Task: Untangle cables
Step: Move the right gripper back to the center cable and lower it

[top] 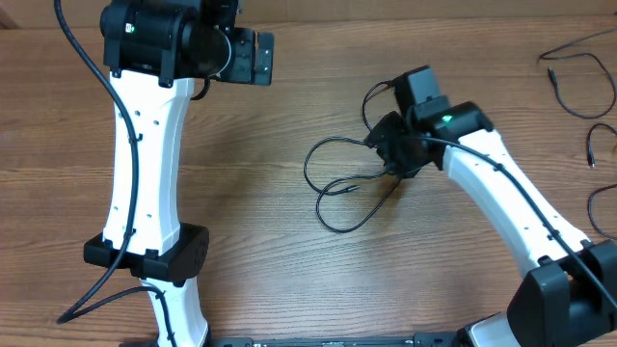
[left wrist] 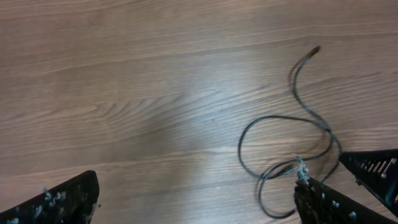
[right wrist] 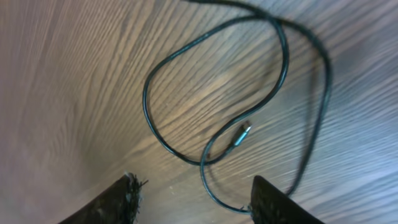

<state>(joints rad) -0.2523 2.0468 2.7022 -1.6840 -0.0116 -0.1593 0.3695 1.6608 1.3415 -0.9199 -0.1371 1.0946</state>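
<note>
- The thin black flexible cable (top: 337, 187) lies in loose overlapping loops near the middle of the brown wood-grain desk (top: 289, 280). In the overhead view its strands run mostly from 9 to 3 o'clock.
- The right gripper (top: 390, 145) hangs just over the 3 o'clock end of these loops, so most of the cable lies at about 8 o'clock from it.
- In the right wrist view the two black fingers (right wrist: 118, 202) stand apart with nothing clamped. The lowest bend of the cable shows between them, and the small metal plug tip (right wrist: 240, 135) lies at 12 o'clock from them, inside the loop. If the fingers touch the cable cannot be told.
- The left gripper (left wrist: 199, 205) is also spread wide and empty. The cable is at about 4 o'clock in its wrist view.
- In the overhead view the left gripper is well apart from the loops, so the right arm is clearly the nearer one for a grasp.
- More thin black loose strands (top: 559, 92) lie at the 3 o'clock edge of the desk, well apart from both grippers.
</note>
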